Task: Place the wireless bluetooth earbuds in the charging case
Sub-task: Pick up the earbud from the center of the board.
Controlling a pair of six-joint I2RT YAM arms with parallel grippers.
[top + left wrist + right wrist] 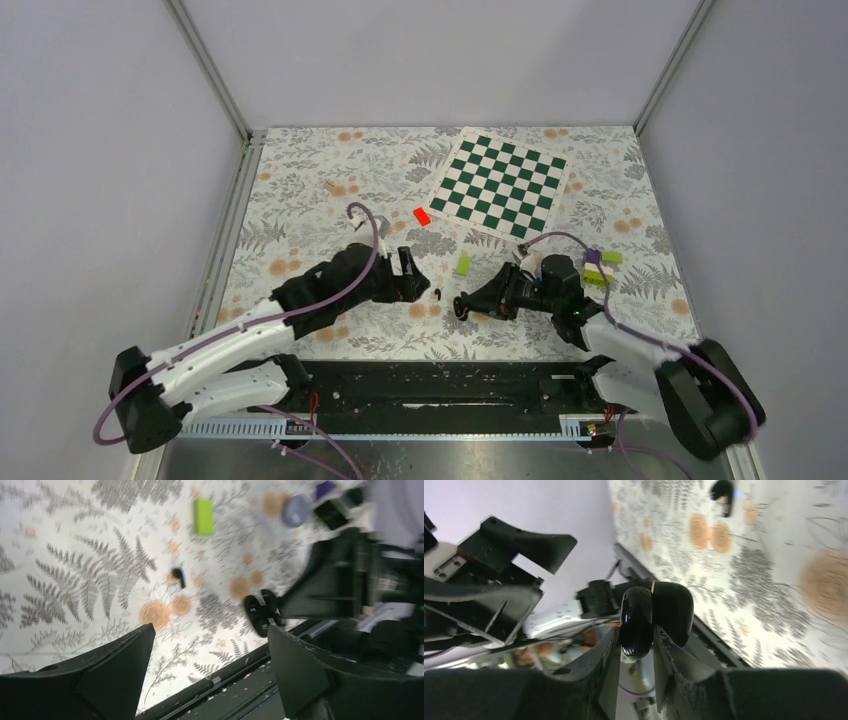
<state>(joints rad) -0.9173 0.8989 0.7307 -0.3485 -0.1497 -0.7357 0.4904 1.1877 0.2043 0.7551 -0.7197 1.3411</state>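
1. Right wrist view: we see our right gripper [636, 645] clamped on the charging case [639, 612].
2. Our left gripper [210, 635] stands spread wide, holding nothing.
3. One earbud [177, 576] lies on the floral cloth [75, 540], between both grippers.

Between the jaws of the right gripper [636, 642], the charging case [638, 612] is glossy black plastic. Ahead of the jaws of the left gripper [211, 630], a glossy black earbud [177, 576] lies on the matt fern-printed table cover [75, 580]; that gripper's fingers [115, 675] are matt, rough-edged black plastic.
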